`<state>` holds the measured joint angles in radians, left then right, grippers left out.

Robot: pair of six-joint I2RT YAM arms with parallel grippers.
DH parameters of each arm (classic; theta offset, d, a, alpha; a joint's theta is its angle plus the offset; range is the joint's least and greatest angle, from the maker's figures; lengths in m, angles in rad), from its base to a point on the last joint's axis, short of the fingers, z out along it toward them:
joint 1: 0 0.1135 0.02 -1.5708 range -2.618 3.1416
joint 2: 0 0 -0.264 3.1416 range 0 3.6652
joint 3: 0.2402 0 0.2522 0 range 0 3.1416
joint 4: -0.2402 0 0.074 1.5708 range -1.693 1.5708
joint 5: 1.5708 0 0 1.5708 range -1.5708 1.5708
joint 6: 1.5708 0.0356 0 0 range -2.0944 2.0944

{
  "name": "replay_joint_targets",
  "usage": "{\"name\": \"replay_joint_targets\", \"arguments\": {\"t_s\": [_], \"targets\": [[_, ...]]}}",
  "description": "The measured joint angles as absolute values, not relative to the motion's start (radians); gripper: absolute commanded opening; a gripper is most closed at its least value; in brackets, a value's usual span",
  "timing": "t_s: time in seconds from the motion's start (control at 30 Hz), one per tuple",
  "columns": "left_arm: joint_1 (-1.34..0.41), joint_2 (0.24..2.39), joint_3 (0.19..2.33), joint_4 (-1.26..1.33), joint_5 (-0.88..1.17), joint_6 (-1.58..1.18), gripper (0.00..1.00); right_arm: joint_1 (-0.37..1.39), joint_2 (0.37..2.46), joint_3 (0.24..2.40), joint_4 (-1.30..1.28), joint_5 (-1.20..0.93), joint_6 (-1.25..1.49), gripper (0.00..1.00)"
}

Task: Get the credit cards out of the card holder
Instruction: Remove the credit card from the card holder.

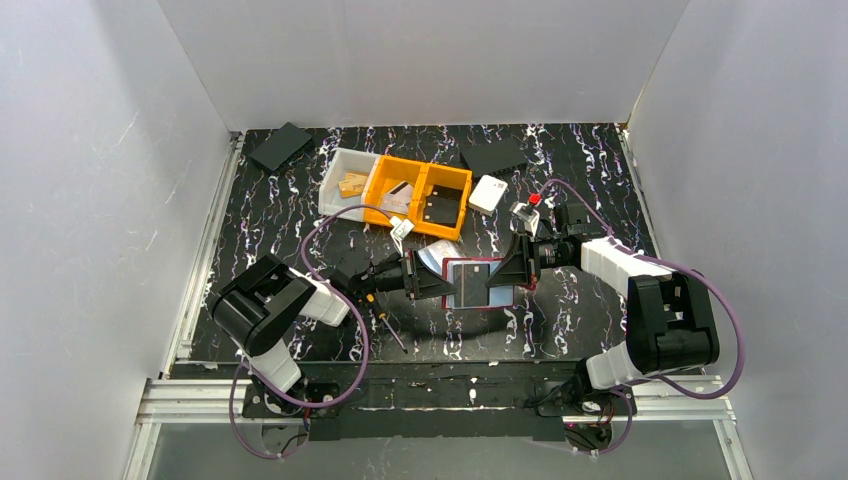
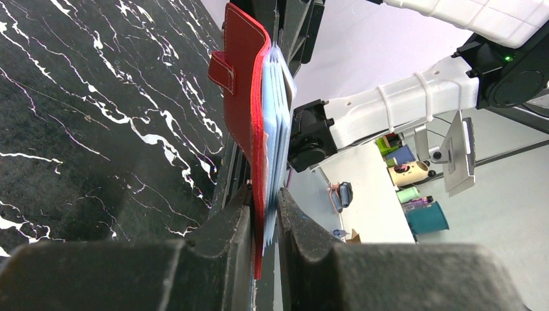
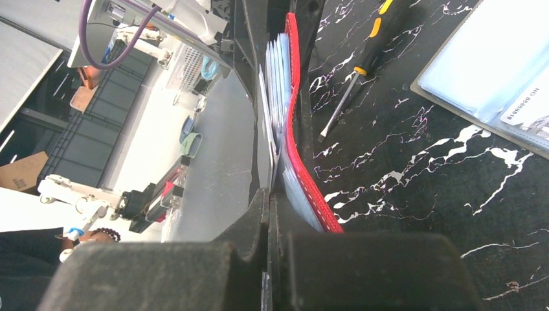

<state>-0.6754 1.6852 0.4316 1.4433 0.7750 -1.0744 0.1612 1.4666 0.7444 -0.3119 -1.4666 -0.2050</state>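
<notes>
Left jaws [image 2: 264, 201] clench the red card holder [image 2: 243, 97] by its near edge; right jaws [image 3: 268, 197] are clenched on a thin inner leaf at its opposite edge. Credit cards [image 2: 277, 110], tucked in its light-blue plastic sleeves between both jaws, look light, stiff and slick, so they are best pinched at an exposed edge.

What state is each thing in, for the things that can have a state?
card holder: open, clamped at both ends.
credit cards: tucked in the holder, edges showing.
left gripper: shut on card holder.
right gripper: shut on grey card, at its edge.
screwdriver: lying flat, untouched.
</notes>
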Motion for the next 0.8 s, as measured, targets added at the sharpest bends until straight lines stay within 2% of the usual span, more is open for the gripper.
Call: {"name": "replay_joint_targets", "arguments": {"t_s": [0.8], "targets": [[-0.649, 1.677, 0.424, 1.459, 0.784, -1.093, 0.0, 0.182, 1.453, 0.744, -0.303, -1.465, -0.199, 0.01]]}}
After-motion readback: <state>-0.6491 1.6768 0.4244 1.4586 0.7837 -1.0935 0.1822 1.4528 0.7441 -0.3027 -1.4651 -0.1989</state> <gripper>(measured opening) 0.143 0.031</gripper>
